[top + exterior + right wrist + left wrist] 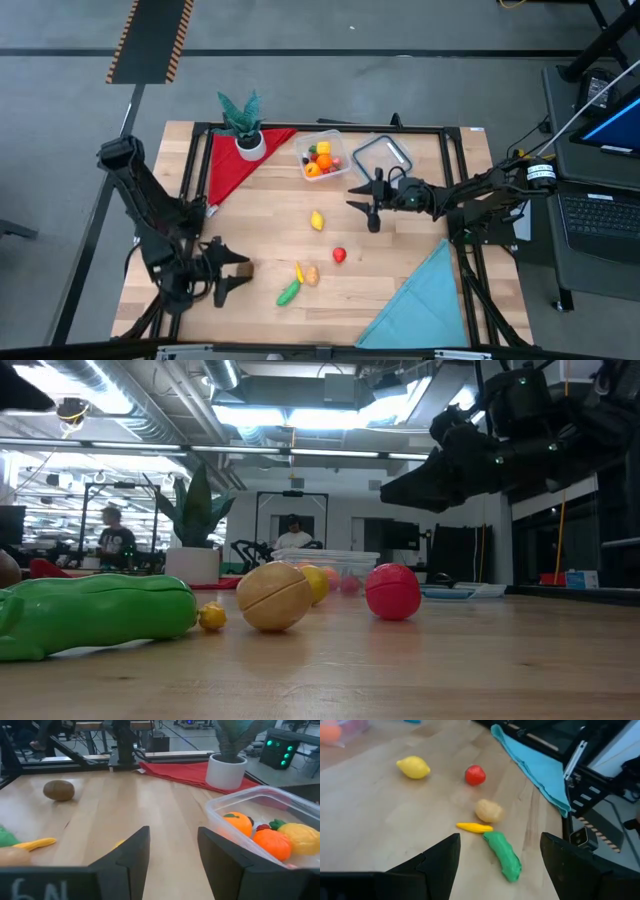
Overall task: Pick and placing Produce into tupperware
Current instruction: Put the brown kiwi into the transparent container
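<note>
**Both claws empty above a desk of scattered produce**

The tupperware (322, 158) is seen at the far middle of the desk (270, 230), already holding orange, yellow and red pieces. Just beside it lies a clear lid with a dark rim (383, 157). A potted plant (245, 125) stands on a red cloth (235, 160) to its other side, and a blue cloth (420, 305) covers the near right corner.

Loose produce is spread over the open middle: a lemon (317, 221), a red ball (339, 255), a tan piece (312, 275), a thin yellow piece (298, 271) and a green pod (288, 293), the last three close together.

The right claw (368, 200) is held between lid and lemon, its fingers parted and nothing gripped. The left claw (236, 272) is spread wide and empty, near the green pod.
</note>
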